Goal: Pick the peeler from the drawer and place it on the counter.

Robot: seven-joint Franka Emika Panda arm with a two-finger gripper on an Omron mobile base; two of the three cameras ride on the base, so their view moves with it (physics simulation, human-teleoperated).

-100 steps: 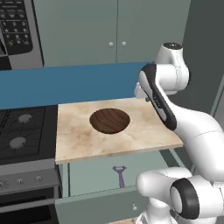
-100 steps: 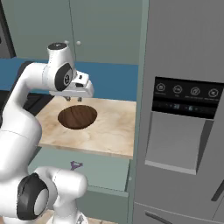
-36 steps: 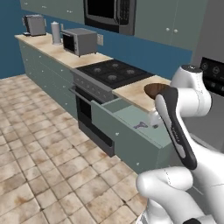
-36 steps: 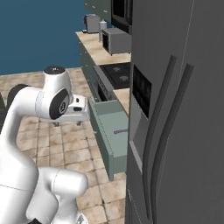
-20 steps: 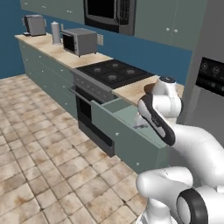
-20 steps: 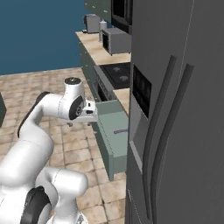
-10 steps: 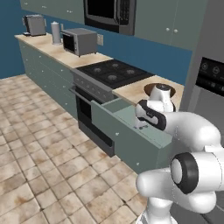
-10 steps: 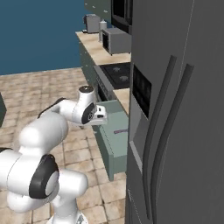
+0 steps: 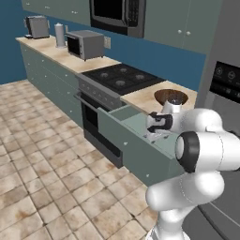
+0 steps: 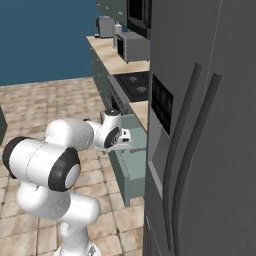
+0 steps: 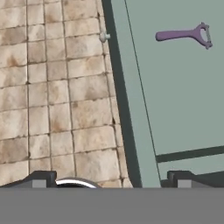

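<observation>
The purple peeler (image 11: 184,34) lies flat on the floor of the open grey-green drawer (image 11: 183,96), forked head to the right in the hand view. My gripper (image 11: 109,180) hovers above the drawer's front wall, looking down, well short of the peeler. Its fingertips (image 11: 41,178) stand wide apart with nothing between them, so it is open. From the left base view the gripper (image 9: 156,133) hangs over the pulled-out drawer (image 9: 125,140), just below the beige counter (image 9: 143,99). The right base view has the gripper (image 10: 124,143) above the drawer (image 10: 128,165).
A wooden bowl (image 9: 171,96) sits on the counter behind my hand. The black stovetop (image 9: 121,77) and oven door (image 9: 96,129) lie left of the drawer. A tall grey fridge (image 10: 200,125) stands close on the right. Tiled floor (image 11: 65,96) spreads beside the drawer front and its knob (image 11: 104,37).
Over the last second the arm folded down and forward, bringing the hand low over the open drawer. The jaws stayed open and the peeler has not moved.
</observation>
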